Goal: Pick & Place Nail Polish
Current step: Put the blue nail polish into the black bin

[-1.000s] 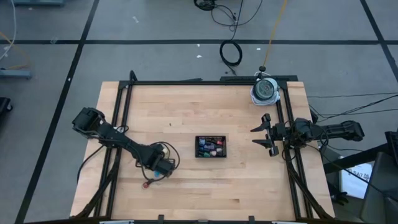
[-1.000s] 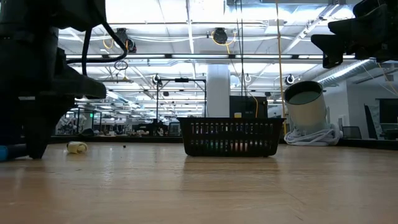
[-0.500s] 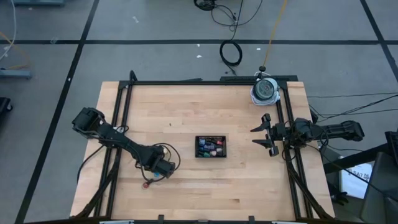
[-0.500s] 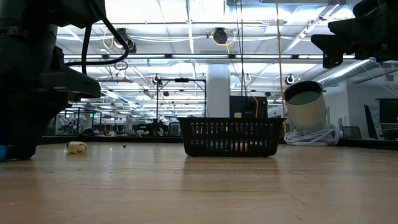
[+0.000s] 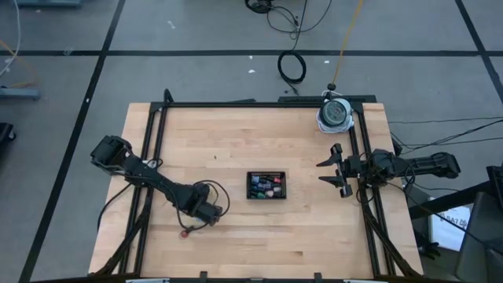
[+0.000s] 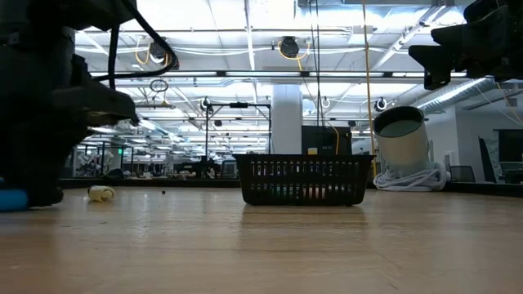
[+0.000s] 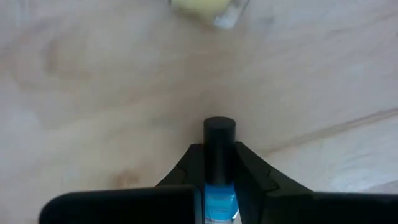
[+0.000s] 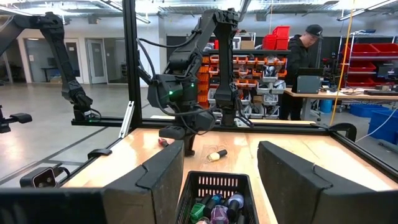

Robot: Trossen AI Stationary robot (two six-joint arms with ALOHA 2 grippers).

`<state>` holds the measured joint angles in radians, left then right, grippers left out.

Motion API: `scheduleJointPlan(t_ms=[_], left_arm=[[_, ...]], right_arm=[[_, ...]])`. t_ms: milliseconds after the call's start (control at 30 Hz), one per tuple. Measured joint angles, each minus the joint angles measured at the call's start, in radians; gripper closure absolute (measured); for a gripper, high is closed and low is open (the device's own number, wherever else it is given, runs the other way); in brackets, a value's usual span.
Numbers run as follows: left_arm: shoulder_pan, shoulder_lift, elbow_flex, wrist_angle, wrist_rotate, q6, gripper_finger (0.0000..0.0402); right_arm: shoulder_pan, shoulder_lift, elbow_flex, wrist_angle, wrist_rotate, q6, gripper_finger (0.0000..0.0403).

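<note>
My left gripper [image 5: 206,215] is low over the table's near left part, shut on a blue nail polish bottle [image 7: 219,202] with a black cap [image 7: 219,140]. A yellow bottle [image 7: 202,7] lies on its side on the wood just beyond it, and a red one [image 5: 185,232] lies nearer the front edge. The black mesh tray [image 5: 266,185] at the table's middle holds several bottles. My right gripper [image 5: 334,170] hangs open above the table's right edge, touching nothing. My left gripper pinches the blue bottle between its two fingers, by its black cap [image 7: 219,186]. The fingers [image 7: 186,171] lie along the bottle, one on each side, and the cap's end sticks out past their tips. In the low view the blue body [image 6: 12,198] shows at table level.
A white cylinder [image 5: 335,115] on a coil stands at the far right corner. Black frame rails [image 5: 149,141] run along the table's left, far and right sides. A person [image 8: 305,56] stands in the room behind the table. Bare wood lies between the tray and the front edge.
My left gripper has shut on the blue bottle, which earlier lay between its open fingers. It has also shifted a little over the table. The tray and the loose bottles have stayed put.
</note>
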<state>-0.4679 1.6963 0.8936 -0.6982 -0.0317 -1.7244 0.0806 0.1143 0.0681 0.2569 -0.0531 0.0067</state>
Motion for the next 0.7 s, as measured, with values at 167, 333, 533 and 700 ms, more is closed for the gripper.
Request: scheduleJointPlan(t_ms=[167, 333, 533, 700], left_arm=[[0.0, -0.041, 0.004, -0.007, -0.122, 0.043, 0.0368], [0.001, -0.123, 0.045, 0.004, -0.312, 0.14, 0.0368], [0.004, -0.193, 0.058, 0.141, -0.607, 0.379, 0.0368], [0.052, -0.196, 0.058, 0.381, -0.696, 0.677, 0.0368]], right_arm=[[0.0, 0.0, 0.0, 0.0, 0.0, 0.0, 0.0211], [0.0, 0.0, 0.0, 0.0, 0.0, 0.0, 0.0211], [0.0, 0.0, 0.0, 0.0, 0.0, 0.0, 0.0211], [0.0, 0.0, 0.0, 0.0, 0.0, 0.0, 0.0211]])
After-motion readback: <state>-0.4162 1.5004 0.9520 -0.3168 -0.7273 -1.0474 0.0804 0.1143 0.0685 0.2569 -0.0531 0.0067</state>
